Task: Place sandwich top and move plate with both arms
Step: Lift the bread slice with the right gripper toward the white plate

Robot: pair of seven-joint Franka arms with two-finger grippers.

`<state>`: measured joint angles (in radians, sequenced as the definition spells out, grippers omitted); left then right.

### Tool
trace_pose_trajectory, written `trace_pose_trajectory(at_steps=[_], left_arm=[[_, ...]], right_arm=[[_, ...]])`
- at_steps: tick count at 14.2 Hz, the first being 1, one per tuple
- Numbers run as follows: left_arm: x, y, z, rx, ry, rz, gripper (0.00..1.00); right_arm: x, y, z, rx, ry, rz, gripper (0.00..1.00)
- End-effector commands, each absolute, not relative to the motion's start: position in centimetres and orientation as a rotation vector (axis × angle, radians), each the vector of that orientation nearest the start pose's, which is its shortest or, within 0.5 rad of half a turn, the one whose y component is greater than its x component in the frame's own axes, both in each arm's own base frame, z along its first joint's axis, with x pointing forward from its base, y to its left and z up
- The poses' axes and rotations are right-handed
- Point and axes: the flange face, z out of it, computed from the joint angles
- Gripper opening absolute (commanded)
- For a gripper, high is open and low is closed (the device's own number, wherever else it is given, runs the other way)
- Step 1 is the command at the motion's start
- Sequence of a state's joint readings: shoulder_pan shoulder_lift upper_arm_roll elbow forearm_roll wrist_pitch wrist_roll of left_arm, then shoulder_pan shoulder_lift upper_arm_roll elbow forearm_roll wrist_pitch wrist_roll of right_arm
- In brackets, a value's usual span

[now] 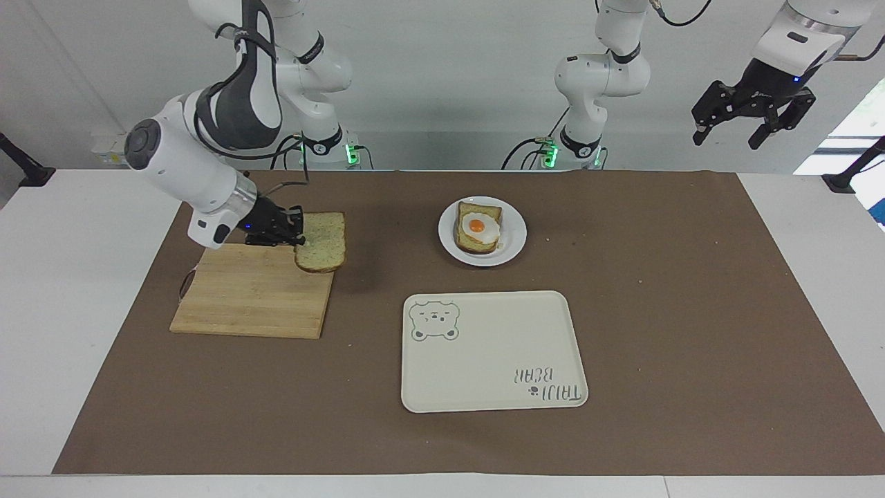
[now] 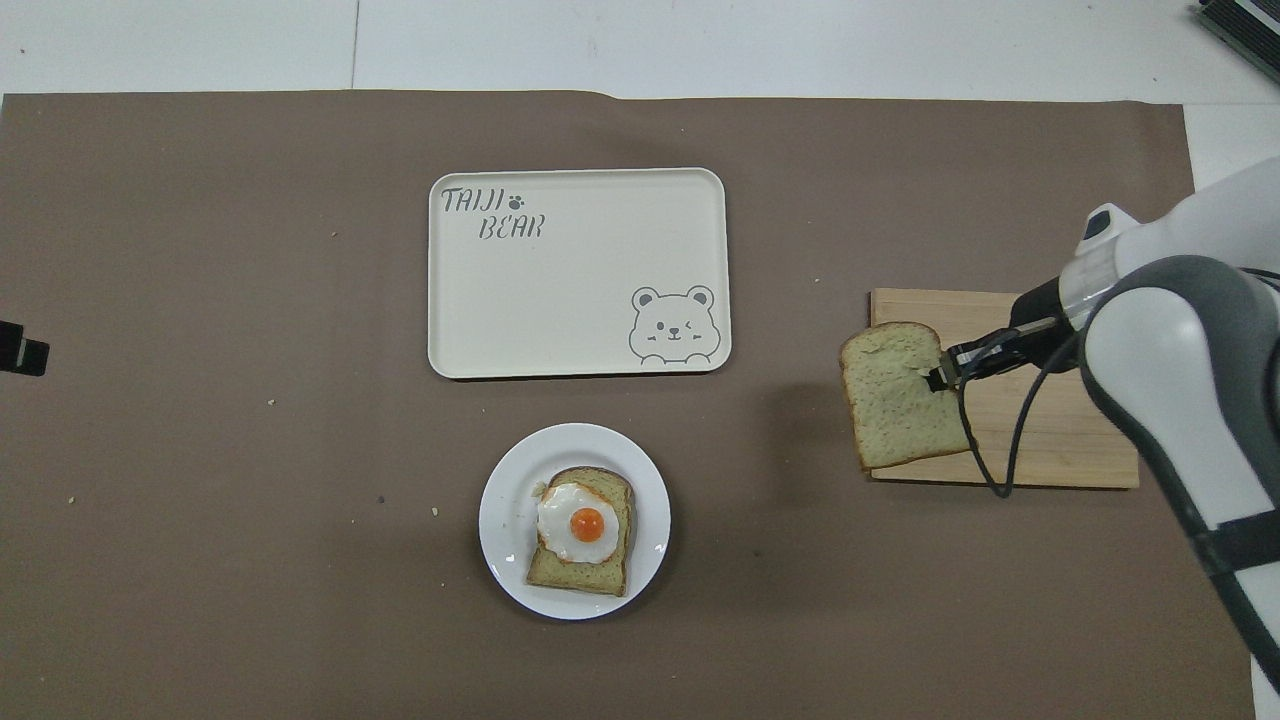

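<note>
My right gripper (image 1: 297, 237) (image 2: 937, 378) is shut on one edge of the sandwich top (image 1: 322, 241) (image 2: 897, 395), a pale speckled bread slice with a brown crust. The slice hangs in the air over the corner of the wooden cutting board (image 1: 256, 294) (image 2: 1050, 440). The small white plate (image 1: 514, 238) (image 2: 500, 540) sits at mid-table, carrying a bread slice with a fried egg (image 1: 478, 227) (image 2: 580, 527). My left gripper (image 1: 752, 131) waits high up, open and empty, over the left arm's end of the table.
A cream tray with a bear drawing (image 1: 492, 351) (image 2: 578, 272) lies farther from the robots than the plate. A brown mat (image 1: 691, 311) covers most of the table. A few crumbs dot the mat.
</note>
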<state>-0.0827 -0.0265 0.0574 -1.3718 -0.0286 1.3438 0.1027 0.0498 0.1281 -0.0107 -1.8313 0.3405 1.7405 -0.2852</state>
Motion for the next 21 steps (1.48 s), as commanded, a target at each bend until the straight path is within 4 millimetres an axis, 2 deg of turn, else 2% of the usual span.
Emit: trace_pose_trajectory(at_steps=[1, 3, 6, 7, 9, 12, 13, 17, 19, 21], left_arm=[[51.0, -1.6, 71.0, -3.167, 0.195, -0.006, 1.0], [51.0, -1.4, 71.0, -3.169, 0.193, -0.007, 1.0], [51.0, -1.9, 71.0, -3.17, 0.206, -0.011, 1.0], [51.0, -2.1, 71.0, -3.17, 0.216, -0.011, 1.0], [50.9, -2.0, 71.0, -3.171, 0.207, -0.002, 1.0], [50.9, -1.9, 70.9, -3.171, 0.204, 0.003, 1.0], [50.9, -2.0, 70.9, -3.171, 0.207, 0.003, 1.0], [50.8, -2.0, 71.0, -3.17, 0.209, 0.001, 1.0], [50.8, -2.1, 71.0, -3.17, 0.209, 0.003, 1.0], [50.7, -2.1, 70.9, -3.171, 0.207, 0.016, 1.0]], right_arm=[[56.2, 12.8, 45.0, -2.796, -0.227, 0.233, 0.0], [54.8, 18.5, 45.1, -2.81, -0.215, 0.241, 0.0], [52.7, 27.4, 43.8, -2.833, -0.127, 0.17, 0.0], [52.1, 29.4, 43.6, -2.834, -0.083, 0.166, 0.0], [51.0, 31.7, 43.7, -2.737, -0.005, 0.226, 0.0], [48.9, 36.4, 42.4, -2.719, 0.016, 0.234, 0.0], [48.4, 37.6, 41.9, -2.721, 0.028, 0.225, 0.0], [46.8, 40.5, 40.1, -2.732, 0.029, 0.229, 0.0], [46.3, 40.5, 39.8, -2.739, 0.017, 0.252, 0.0], [44.6, 39.1, 37.8, -2.768, -0.012, 0.302, 0.0]])
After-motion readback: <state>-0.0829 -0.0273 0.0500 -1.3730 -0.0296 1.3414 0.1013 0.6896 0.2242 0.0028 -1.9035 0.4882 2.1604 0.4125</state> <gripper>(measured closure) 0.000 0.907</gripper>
